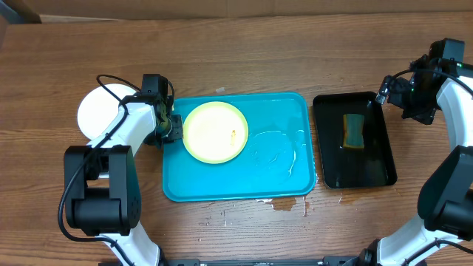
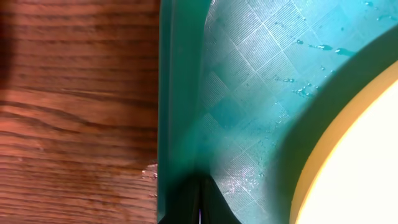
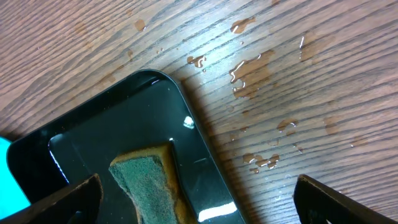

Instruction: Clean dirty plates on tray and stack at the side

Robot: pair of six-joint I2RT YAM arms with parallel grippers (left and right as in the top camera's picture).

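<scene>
Tray (image 1: 275,174) holds one yellow-green plate (image 1: 215,131) w/ orange smear, prob. uncleaned; white plate (image 1: 94,111) sits aside on counter (image 1: 244,44); left end effector (image 1: 168,130) pressed together at tray rim; right end effector (image 3: 200,208) spread near sponge (image 3: 146,180).

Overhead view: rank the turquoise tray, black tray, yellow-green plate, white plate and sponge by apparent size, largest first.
1. turquoise tray
2. black tray
3. yellow-green plate and white plate: similar size, but the left arm covers part of the white one, so they are unranked between them
4. sponge
</scene>
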